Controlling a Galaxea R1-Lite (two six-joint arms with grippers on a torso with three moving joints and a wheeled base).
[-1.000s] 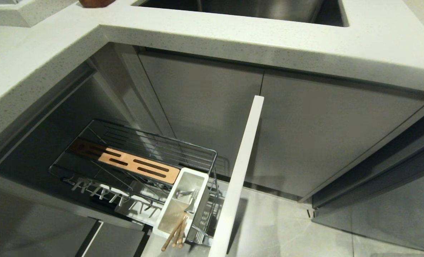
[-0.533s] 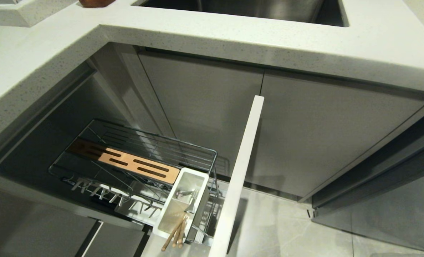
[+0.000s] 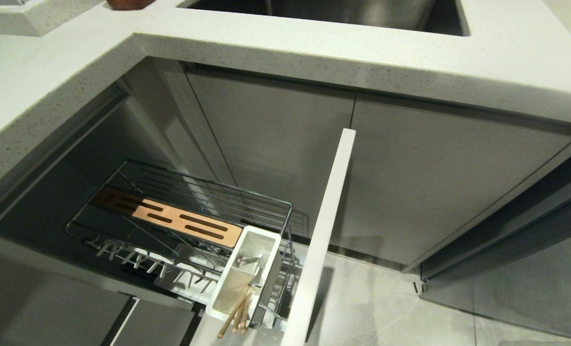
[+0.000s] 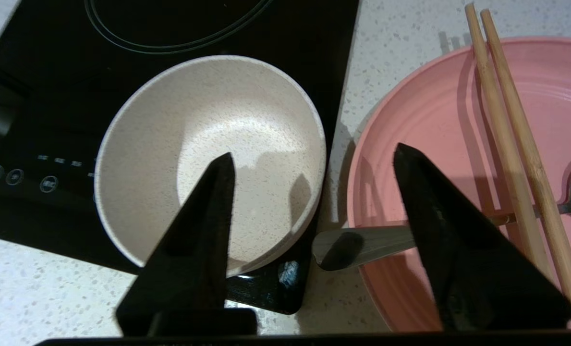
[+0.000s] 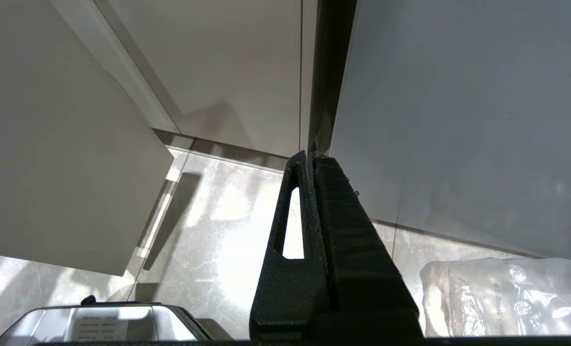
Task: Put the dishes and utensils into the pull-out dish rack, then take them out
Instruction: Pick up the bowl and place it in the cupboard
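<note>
Left gripper [image 4: 314, 158]: spread wide, nothing held, seen above bowl [image 4: 208, 158] and plate [image 4: 458, 144];
Right gripper [image 5: 309, 158]: pressed closed, lower centre;
Rack [image 3: 194, 211]: pulled out, lower left

A pale speckled stone table [image 3: 314, 53] runs in an L across the upper part of the head view, with a steel sink [image 3: 323, 12] recessed near its far edge. A brown object [image 3: 127, 4] sits at the top edge, left of centre, mostly cut off. Below the table, flat grey cabinet doors [image 3: 434, 178] meet at a narrow vertical seam. The floor [image 3: 386, 307] is glossy grey marble-pattern tile, with bright patches of reflected light in the right wrist view. A crumpled clear plastic bag [image 5: 506, 298] lies on the floor beside a cabinet. A black induction hob [image 4: 50, 96] is set into the table.
</note>
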